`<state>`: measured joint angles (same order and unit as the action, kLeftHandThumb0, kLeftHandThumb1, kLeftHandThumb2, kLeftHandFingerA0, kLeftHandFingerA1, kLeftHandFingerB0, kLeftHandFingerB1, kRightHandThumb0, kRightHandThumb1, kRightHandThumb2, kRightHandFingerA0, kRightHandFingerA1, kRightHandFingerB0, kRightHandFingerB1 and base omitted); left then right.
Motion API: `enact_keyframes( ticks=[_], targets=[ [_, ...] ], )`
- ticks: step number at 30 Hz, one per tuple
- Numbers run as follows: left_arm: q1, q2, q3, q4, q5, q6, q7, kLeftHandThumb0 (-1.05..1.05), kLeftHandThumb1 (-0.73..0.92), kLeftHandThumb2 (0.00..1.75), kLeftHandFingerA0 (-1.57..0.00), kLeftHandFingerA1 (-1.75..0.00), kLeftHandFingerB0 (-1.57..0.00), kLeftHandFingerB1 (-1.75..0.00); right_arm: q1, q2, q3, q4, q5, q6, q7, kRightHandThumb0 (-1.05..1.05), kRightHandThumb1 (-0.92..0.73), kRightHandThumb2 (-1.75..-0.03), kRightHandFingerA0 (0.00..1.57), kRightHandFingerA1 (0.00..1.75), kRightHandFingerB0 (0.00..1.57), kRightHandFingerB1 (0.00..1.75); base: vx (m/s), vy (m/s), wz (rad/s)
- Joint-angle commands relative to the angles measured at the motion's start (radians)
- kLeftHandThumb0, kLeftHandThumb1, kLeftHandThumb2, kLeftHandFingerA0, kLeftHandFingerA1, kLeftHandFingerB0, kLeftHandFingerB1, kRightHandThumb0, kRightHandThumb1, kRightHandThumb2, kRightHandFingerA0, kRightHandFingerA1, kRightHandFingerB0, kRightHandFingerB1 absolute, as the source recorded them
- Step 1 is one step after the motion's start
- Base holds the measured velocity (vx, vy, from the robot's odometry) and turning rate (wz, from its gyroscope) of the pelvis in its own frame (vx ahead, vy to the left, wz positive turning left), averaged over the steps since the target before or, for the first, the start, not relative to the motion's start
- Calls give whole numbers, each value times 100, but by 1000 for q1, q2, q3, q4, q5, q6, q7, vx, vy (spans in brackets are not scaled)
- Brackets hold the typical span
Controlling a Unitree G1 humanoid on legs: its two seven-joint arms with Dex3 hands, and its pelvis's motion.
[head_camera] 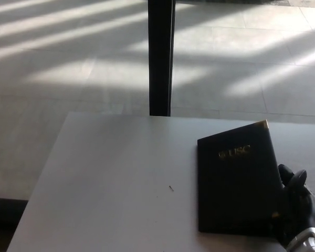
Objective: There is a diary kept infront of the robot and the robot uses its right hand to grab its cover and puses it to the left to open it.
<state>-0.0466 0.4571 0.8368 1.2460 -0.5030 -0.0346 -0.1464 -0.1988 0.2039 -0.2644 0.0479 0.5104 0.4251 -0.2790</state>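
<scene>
A black diary (237, 178) with gold corner caps and gold lettering lies on the right part of the white table (115, 184), cover slightly raised along its right edge. My right hand (296, 207) comes in from the bottom right and sits at the diary's near right corner, covering it. Its fingers (286, 175) point up along the cover's right edge, spread apart, touching or very close to it. No grip on the cover shows. My left hand is out of the picture.
A dark vertical post (160, 58) stands behind the table's far edge. A tiny dark speck (171, 188) lies on the table left of the diary. Tiled floor with sunlight stripes lies beyond the table.
</scene>
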Motion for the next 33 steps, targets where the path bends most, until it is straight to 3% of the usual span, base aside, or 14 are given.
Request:
enact_keyframes(
  ticks=[1, 5, 6, 12, 13, 15, 18, 22, 23, 24, 28, 29, 30, 33],
  targets=[
    [-7, 15, -5, -5, -17, 6, 15, -82, 51, 137, -13, -93, 0, -81, 63, 36, 32, -5, -35, -26, 4, -85, -92, -77, 37, 60, 27, 47, 0, 0, 0],
    [0, 16, -19, -5, -9, 0, 5, -80, 54, 139, -11, -91, 0, -80, 98, 59, 95, -49, -47, -28, 0, -85, -91, -78, 35, 56, 23, 45, 0, 0, 0],
    [1, 17, -20, -6, -12, 1, 0, -105, 92, 110, -14, -153, -12, -132, 103, 57, 112, -56, -50, -32, 6, -85, -91, -77, 31, 55, 20, 43, 0, 0, 0],
    [3, 20, -31, -4, -15, 6, -3, -105, 74, 141, -39, -112, -27, -97, 92, 77, 301, -166, -92, -33, 2, -86, -92, -82, 33, 55, 21, 44, 0, 0, 0],
    [-1, 21, -30, -4, -18, 8, 5, -105, 92, 110, -19, -158, -13, -133, 69, 82, 342, -182, -111, -31, -4, -85, -92, -83, 33, 57, 22, 45, 0, 0, 0],
    [-7, 21, -27, -3, -25, 11, 22, -89, 54, 141, -15, -98, 0, -85, 51, 82, 386, -196, -126, -45, 1, -85, -92, -82, 32, 58, 20, 45, 0, 0, 0],
    [-10, 24, -34, -1, -20, 12, 29, -105, 92, 109, -21, -159, -14, -135, 17, 74, 481, -222, -194, -51, -7, -88, -92, -84, 29, 60, 18, 46, 0, 0, 0],
    [-11, 25, -40, 0, -18, 10, 32, -91, 55, 143, -15, -100, 0, -86, -10, 27, 579, -222, -281, -76, 18, -37, -54, -117, 1, 52, 2, 52, 0, 0, 0],
    [-10, 24, -42, -1, -18, 6, 22, -105, 92, 109, -17, -160, -14, -138, -24, -1, 616, -213, -325, -87, 34, -37, -54, -117, 1, 52, 2, 52, 0, 0, 0],
    [-11, 25, -43, 0, -18, 7, 21, -91, 58, 145, -16, -101, 0, -87, -40, -27, 644, -201, -368, -93, 35, -37, -54, -117, 1, 52, 2, 52, 0, 0, 0],
    [-14, 27, -52, 0, -10, -1, 30, -91, 56, 143, -18, -102, 0, -87, -81, -100, 679, -169, -434, -88, 67, -36, -57, -118, 0, 52, 2, 52, 0, 0, 0],
    [-19, 29, -46, -2, -18, 5, 28, -105, 92, 109, -20, -162, -16, -139, -110, -144, 695, -140, -474, -79, 77, -87, -88, -127, 14, 58, 2, 49, 0, 0, 0],
    [-20, 32, -44, -5, -23, 7, 17, -90, 53, 141, -15, -100, 0, -86, -145, -195, 714, -105, -524, -57, 78, -37, -55, -118, 1, 53, 2, 52, 0, 0, 0],
    [-28, 41, -46, -1, -20, 12, 17, -89, 52, 140, -15, -99, 0, -85, -188, -254, 719, -47, -533, -63, 114, -86, -85, -125, 18, 63, 2, 50, 0, 0, 0]
  ],
)
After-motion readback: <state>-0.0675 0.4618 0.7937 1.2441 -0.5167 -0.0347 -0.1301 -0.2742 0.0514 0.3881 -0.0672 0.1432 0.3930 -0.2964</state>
